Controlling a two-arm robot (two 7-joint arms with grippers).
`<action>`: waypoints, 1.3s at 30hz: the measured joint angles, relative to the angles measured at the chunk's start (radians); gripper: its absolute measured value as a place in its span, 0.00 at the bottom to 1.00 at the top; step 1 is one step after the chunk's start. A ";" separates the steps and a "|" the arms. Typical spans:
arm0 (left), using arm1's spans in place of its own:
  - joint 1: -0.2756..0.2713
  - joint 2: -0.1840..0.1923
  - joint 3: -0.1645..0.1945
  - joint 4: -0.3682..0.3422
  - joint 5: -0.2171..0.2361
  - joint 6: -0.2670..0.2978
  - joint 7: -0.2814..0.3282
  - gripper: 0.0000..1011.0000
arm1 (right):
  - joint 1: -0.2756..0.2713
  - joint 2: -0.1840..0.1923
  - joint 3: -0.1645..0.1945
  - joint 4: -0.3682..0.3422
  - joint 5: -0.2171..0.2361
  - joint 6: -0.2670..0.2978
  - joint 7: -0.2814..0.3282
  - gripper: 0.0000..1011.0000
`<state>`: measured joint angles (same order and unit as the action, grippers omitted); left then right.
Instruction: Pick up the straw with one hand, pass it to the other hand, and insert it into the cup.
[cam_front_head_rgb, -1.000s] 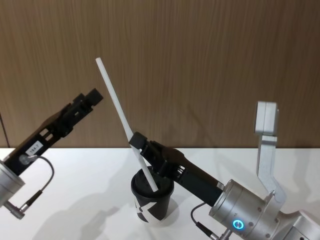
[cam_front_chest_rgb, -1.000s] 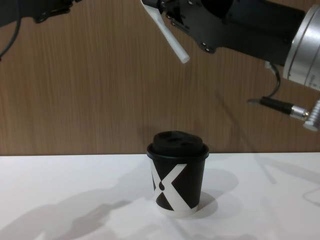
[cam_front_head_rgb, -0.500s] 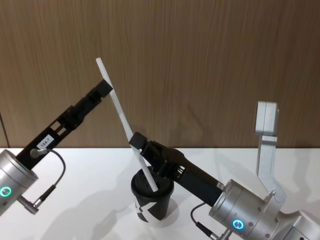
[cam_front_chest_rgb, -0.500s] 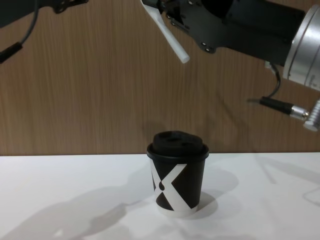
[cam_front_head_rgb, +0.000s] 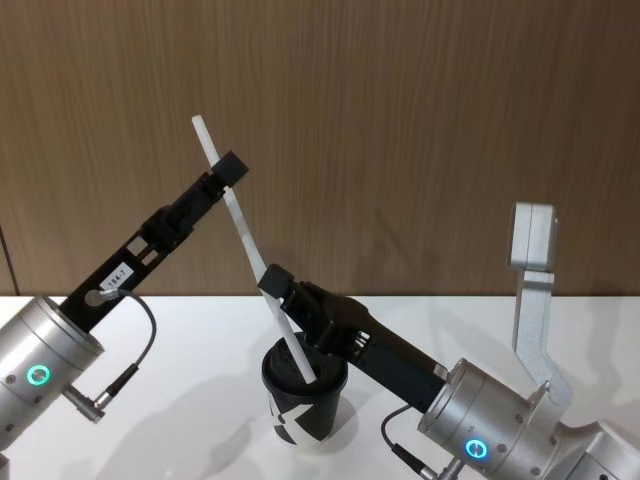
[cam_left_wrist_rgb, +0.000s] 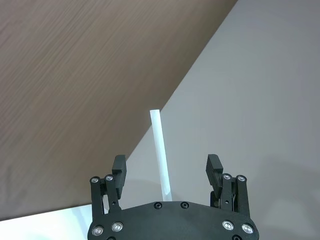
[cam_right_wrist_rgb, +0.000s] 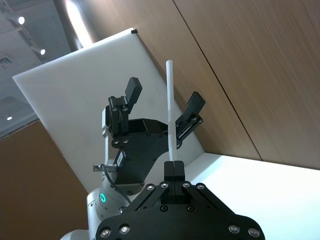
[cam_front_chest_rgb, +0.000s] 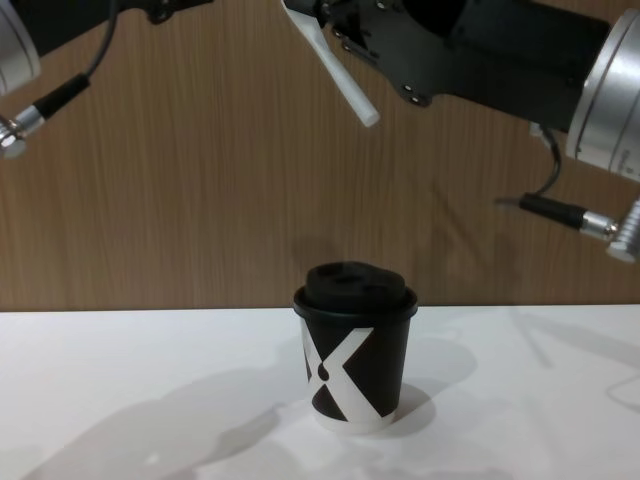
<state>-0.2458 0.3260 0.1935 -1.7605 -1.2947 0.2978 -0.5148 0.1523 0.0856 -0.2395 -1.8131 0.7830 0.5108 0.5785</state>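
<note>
1. High above the table (cam_front_chest_rgb: 120, 380), the right gripper (cam_front_head_rgb: 268, 285) is clamped on the straw (cam_front_head_rgb: 243, 225) a little below its middle. Its jaws are pressed together on the white tube.
2. The straw is tilted. Its upper end leans toward the robot's left and its lower end points down toward the cup (cam_front_chest_rgb: 355, 370).
3. In the chest view the straw's lower end hangs in free air well above the cup's black domed lid (cam_front_chest_rgb: 357, 284), roughly over it. A wide open gap lies between tip and lid.
4. The left gripper (cam_left_wrist_rgb: 166, 159) reaches up from the robot's left to the straw's upper part, just below the top end. Its jaws are spread wide apart.
5. The left wrist view shows the straw running up between the two fingers (cam_left_wrist_rgb: 119, 170). It touches neither, with clear room on either side, and its top end sticks out past the fingertips.
6. Between the two grippers a bare length of straw is free of any contact.
7. The cup stands upright on the white table, with its X mark facing the chest camera. Bare tabletop lies all round it, and it is well in from the table's far edge.
8. Behind everything runs a brown wood-grain wall (cam_front_chest_rgb: 200, 200).
</note>
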 joint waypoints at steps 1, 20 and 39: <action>-0.001 -0.001 0.001 0.001 -0.002 0.001 0.000 0.99 | 0.000 0.000 0.000 0.000 0.000 0.000 0.000 0.00; -0.021 0.001 0.022 0.018 -0.017 -0.008 0.005 0.59 | 0.000 0.000 0.000 0.000 0.000 0.000 0.000 0.00; -0.026 0.013 0.028 0.018 -0.033 -0.027 0.005 0.04 | 0.000 0.000 0.000 0.000 0.000 0.000 0.000 0.00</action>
<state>-0.2717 0.3385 0.2218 -1.7421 -1.3279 0.2705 -0.5098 0.1523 0.0856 -0.2396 -1.8131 0.7830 0.5108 0.5785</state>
